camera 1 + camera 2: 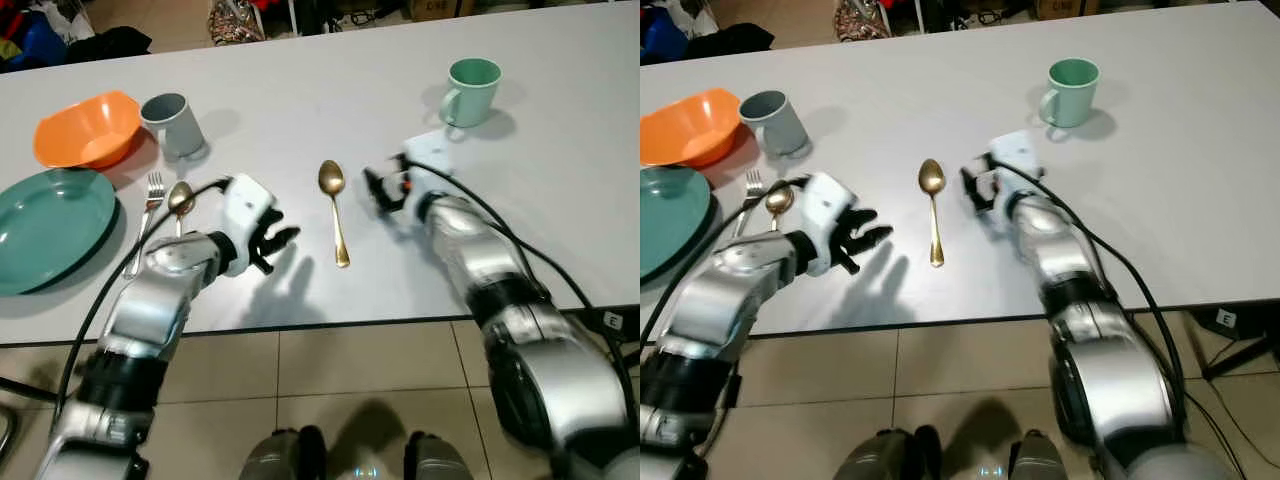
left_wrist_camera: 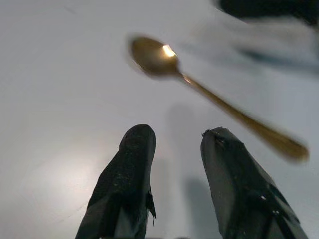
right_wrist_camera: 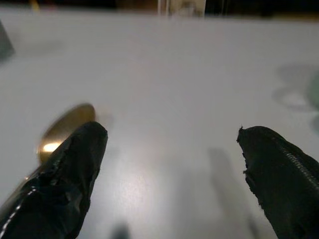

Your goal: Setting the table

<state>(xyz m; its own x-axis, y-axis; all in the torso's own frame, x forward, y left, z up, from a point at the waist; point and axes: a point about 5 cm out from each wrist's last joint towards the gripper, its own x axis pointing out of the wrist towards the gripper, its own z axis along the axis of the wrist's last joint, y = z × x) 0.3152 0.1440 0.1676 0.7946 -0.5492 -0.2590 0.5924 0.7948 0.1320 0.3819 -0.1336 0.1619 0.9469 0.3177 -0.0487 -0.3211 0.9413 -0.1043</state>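
A gold spoon [image 1: 334, 208] lies on the white table [image 1: 300, 110] between my two grippers, bowl away from me. My left gripper [image 1: 279, 245] hovers just left of its handle, open and holding nothing; the left wrist view has the spoon [image 2: 199, 84] lying beyond the two black fingers [image 2: 124, 184]. My right gripper [image 1: 384, 187] stands open just right of the spoon's bowl, also holding nothing. To the left, a fork [image 1: 148, 208] and a second gold spoon [image 1: 180, 198] lie beside a teal plate [image 1: 45, 228].
An orange bowl [image 1: 88, 130] and a grey mug [image 1: 172, 122] stand at the back left. A green mug [image 1: 472, 90] stands at the back right. The table's near edge [image 1: 330, 325] runs beneath my arms, with tiled floor below.
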